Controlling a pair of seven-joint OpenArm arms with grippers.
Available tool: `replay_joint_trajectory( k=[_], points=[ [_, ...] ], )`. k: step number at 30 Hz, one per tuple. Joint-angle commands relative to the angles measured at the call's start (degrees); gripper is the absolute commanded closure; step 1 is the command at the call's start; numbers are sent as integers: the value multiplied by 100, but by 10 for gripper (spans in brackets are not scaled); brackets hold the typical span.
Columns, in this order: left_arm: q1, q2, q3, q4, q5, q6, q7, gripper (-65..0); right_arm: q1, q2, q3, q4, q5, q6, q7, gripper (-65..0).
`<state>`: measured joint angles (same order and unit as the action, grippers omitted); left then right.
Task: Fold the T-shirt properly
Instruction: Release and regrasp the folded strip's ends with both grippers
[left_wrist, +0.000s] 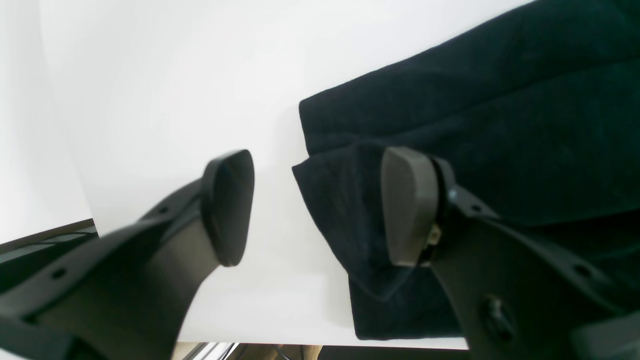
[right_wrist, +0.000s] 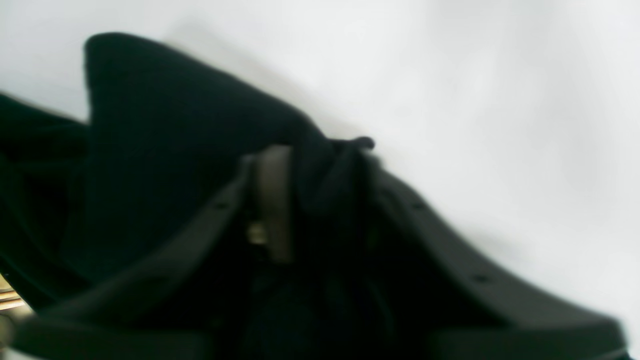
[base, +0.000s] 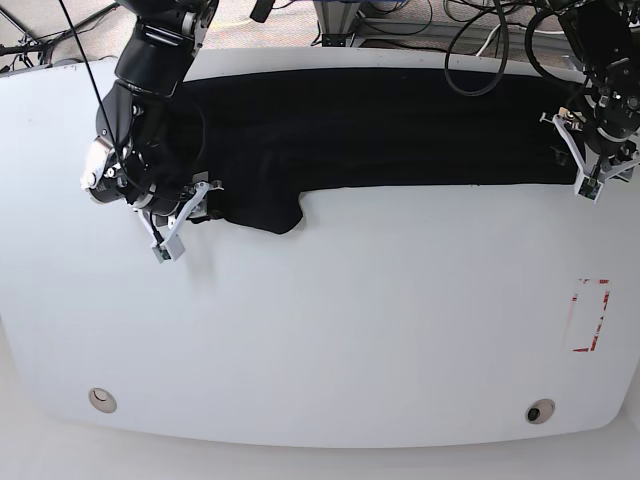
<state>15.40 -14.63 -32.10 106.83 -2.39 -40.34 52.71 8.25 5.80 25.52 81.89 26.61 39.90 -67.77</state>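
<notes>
One white table (base: 330, 340) fills the base view, and across its far side lies one black T-shirt (base: 380, 125), stretched in a long band from one arm to the other, with a sleeve lobe hanging down toward the near side at the view's left. Two arms work it, one at each end. The right gripper (right_wrist: 320, 170) sits at the shirt's left end in the base view; its wrist camera shows a bunch of black cloth between the closing jaws, a peak of fabric rising beside them, though the picture is blurred. The left gripper (left_wrist: 320, 207) hovers at the opposite end — its jaws stand wide apart, one pad over bare table, the other over a folded corner of the shirt, with nothing between them. The corner there shows layered edges, one flap lying over another.

Smaller marks on the table, each single: a red-edged rectangle (base: 589, 315) near the view's right edge, a round pale fitting (base: 101, 400) at the near left, and a dark one (base: 540, 411) at the near right. No containers appear.
</notes>
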Motion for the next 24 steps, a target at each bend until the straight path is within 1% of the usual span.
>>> replay_joint_trajectory(
  k=[1, 2, 4, 7, 10, 13, 15, 18, 24],
  points=[
    [-41, -88, -21, 73, -20, 34, -88, -374, 102, 66, 11, 88, 130, 10, 91, -43],
    [-41, -88, -12, 73, -20, 34, -88, -374, 85, 66, 11, 115, 139, 10, 91, 0],
    [-50, -88, -12, 73, -20, 34, -88, -374, 67, 57, 28, 264, 148, 10, 91, 0],
    [-50, -88, 14, 73, -20, 34, -88, -374, -126, 39, 55, 800, 157, 10, 91, 0],
    [-50, -88, 172, 65, -20, 34, -88, -374, -364, 31, 55, 1468, 359, 10, 91, 0],
    [-41, -88, 278, 30, -11, 34, -88, -374, -750, 57, 55, 1899, 649, 10, 82, 0],
    [-41, -88, 313, -85, -11, 34, -88, -374, -944, 66, 55, 2057, 710, 10, 82, 0],
    [-50, -97, 304, -366, -11, 34, -88, -374, -1498, 66, 64, 2523, 869, 10, 82, 0],
    [-50, -106, 313, -612, -11, 34, -97, -374, -2315, 57, 143, 3235, 1150, 10, 82, 0]
  ],
)
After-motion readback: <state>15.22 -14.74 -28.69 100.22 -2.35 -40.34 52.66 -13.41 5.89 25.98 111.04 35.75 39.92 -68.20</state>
